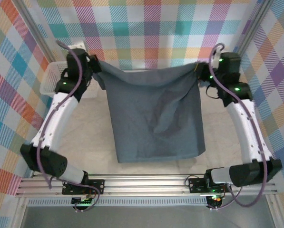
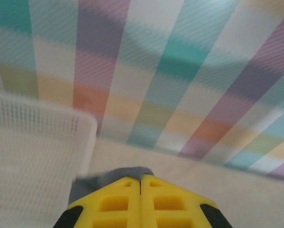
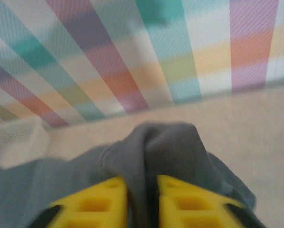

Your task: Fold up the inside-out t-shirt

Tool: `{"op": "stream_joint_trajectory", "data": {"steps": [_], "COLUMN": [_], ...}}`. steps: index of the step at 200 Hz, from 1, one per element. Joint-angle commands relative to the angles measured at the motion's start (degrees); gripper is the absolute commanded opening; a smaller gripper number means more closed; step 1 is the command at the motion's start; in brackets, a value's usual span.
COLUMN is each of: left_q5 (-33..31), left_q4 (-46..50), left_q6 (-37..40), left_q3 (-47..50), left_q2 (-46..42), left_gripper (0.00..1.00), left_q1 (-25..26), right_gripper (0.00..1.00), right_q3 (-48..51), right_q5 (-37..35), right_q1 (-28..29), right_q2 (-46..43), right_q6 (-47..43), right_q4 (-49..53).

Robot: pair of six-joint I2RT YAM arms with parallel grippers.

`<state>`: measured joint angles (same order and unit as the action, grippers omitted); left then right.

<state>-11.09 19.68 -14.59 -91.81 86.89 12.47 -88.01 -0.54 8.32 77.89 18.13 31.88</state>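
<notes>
Spreading the inside-out t-shirt (image 1: pixel 153 118) before folding.
Stretched right of the white basket (image 1: pixel 49 80): one top corner pinched in the left end effector (image 2: pixel 141 179) just beside it, the other in the right end effector (image 3: pixel 142 183), well apart. Next, likely: lay flat on the table (image 1: pixel 92 137).

Top camera looks down; close wrist cameras face wall (image 2: pixel 180 71), sharing t-shirt (image 1: pixel 153 118).
</notes>
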Motion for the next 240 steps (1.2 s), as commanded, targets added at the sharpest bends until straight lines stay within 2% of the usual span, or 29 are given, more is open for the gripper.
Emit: {"op": "stream_joint_trajectory", "data": {"steps": [1,5,13,29,44,62,81,101,110,130,140,154,169,191,207,227,240], "left_q5": [4.24,4.77,6.14,8.79,12.35,14.85,16.83,19.62,21.35,24.63,23.21,19.59,17.05,18.01,18.22,18.21,17.74], "left_q4": [-5.86,-5.02,-4.26,-1.96,-1.91,0.47,2.31,2.55,2.19,3.36,6.29,10.70,11.99,9.01,8.29,7.09,5.28], "left_q6": [-2.53,-2.53,-2.59,-3.88,-5.29,-4.85,-0.03,8.81,12.13,20.42,27.26,35.58,39.32,40.81,42.11,44.28,45.37], "left_q3": [1.02,0.60,-0.08,0.23,1.74,5.35,12.77,23.01,27.91,36.07,38.49,40.43,42.67,45.84,46.36,47.70,49.41], "left_q2": [4.39,5.57,6.99,5.77,2.18,-3.42,-10.82,-19.70,-23.75,-31.07,-33.19,-34.07,-33.57,-32.16,-30.15,-27.32,-26.21], "left_gripper": [0.27,0.35,0.46,0.63,0.72,0.74,0.75,0.75,0.81,0.88,0.90,0.89,0.89,0.90,0.90,0.90,0.90], "left_q1": [-0.87,-0.87,-0.87,-0.87,-0.75,0.96,6.33,13.37,15.78,20.44,24.29,31.36,35.83,36.66,36.97,37.22,37.24], "right_gripper": [0.58,0.65,0.73,0.79,0.82,0.83,0.83,0.80,0.79,0.79,0.80,0.80,0.81,0.77,0.73,0.68,0.67], "right_q3": [3.36,2.81,0.89,-1.93,-1.51,3.93,15.21,25.02,28.20,32.61,33.89,36.28,40.14,42.44,40.98,38.74,35.76], "right_q5": [-0.75,-0.58,0.37,2.64,4.09,3.55,6.92,10.61,11.74,12.98,12.45,12.74,14.71,16.68,17.05,22.05,22.66], "right_q1": [-0.10,-0.16,-0.15,-0.20,-0.14,-0.14,-0.06,0.09,0.74,5.22,8.06,11.58,14.42,17.23,19.89,22.82,25.93], "right_q2": [1.29,2.14,3.66,5.06,4.22,0.84,-4.39,-8.16,-9.02,-9.77,-9.53,-9.31,-8.52,-5.15,-1.65,5.26,10.26], "right_q6": [0.56,0.51,0.46,-0.18,0.34,7.33,16.12,21.41,22.85,23.77,25.21,28.21,30.93,34.12,34.38,34.26,33.69], "right_q4": [-3.52,-2.24,1.05,6.60,9.98,13.28,13.64,16.51,18.74,23.15,25.68,26.64,23.69,18.22,15.19,10.06,9.40]}}
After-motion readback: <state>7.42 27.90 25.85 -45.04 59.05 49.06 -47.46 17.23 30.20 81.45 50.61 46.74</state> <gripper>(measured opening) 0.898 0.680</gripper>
